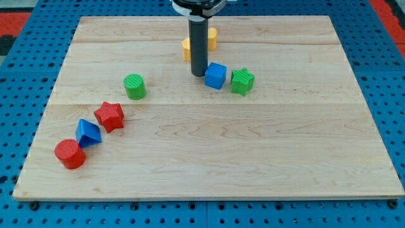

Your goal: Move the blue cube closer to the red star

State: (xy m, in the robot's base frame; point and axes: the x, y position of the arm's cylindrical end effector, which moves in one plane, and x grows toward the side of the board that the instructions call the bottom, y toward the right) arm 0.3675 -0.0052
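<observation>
The blue cube (216,75) sits on the wooden board (209,158) a little above the middle, touching or nearly touching a green star (242,81) on its right. My tip (199,75) rests on the board just left of the blue cube, very close to it. The red star (109,116) lies far to the lower left, next to a blue triangular block (87,132).
A green cylinder (134,86) stands between the rod and the red star. A red cylinder (69,154) lies at the lower left. A yellow block (211,39) is partly hidden behind the rod near the view's top.
</observation>
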